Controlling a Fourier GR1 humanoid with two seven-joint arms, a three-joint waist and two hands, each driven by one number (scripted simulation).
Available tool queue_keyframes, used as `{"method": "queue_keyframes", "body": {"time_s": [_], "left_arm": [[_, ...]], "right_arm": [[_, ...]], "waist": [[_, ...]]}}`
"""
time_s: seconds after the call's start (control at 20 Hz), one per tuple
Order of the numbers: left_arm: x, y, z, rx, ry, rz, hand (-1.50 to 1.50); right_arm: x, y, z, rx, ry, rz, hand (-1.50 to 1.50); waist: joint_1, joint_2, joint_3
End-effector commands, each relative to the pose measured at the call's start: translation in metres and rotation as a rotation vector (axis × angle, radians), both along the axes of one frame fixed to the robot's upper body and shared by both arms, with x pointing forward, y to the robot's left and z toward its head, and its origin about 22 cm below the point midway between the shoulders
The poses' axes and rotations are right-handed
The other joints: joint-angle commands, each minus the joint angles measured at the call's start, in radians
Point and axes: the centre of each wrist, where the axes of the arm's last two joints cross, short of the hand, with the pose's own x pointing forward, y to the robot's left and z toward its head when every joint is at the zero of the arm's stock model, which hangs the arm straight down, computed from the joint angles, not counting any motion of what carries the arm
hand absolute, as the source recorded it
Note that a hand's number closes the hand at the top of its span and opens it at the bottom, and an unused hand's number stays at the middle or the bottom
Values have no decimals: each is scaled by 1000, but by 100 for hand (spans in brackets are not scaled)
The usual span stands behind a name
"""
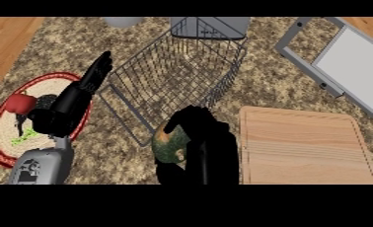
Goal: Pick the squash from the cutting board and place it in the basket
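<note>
A green and orange squash [166,144] is held in my right hand [200,142], whose fingers curl round it at the near corner of the wire basket [175,68]. The squash hangs just left of the wooden cutting board [302,144], off its surface, and the hand hides much of it. The basket lies tilted across the middle of the counter with nothing inside. My left hand [76,100] rests open at the left, fingers straight and pointing up toward the basket's left side.
A red-rimmed plate [55,79] with a red item and green bits lies under my left hand. A grey framed tray [339,60] sits at the far right. A grey bowl [124,21] and a grey container [211,26] stand at the back.
</note>
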Motion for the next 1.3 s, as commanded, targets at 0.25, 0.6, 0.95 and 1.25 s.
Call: {"method": "queue_keyframes", "body": {"time_s": [0.25,0.6,0.95,1.25], "left_arm": [[3,3,1,-2,-7,-16,0],[9,-4,4,0,-12,-24,0],[14,-1,6,-2,-22,-22,0],[6,0,-6,6,-1,-22,0]], "right_arm": [[43,12,47,103,-35,-270,150],[84,18,80,135,-103,-435,150],[115,18,98,141,-46,-503,150],[124,23,80,117,10,-492,150]], "waist": [[27,10,1],[31,17,3],[24,20,5],[17,19,6]]}}
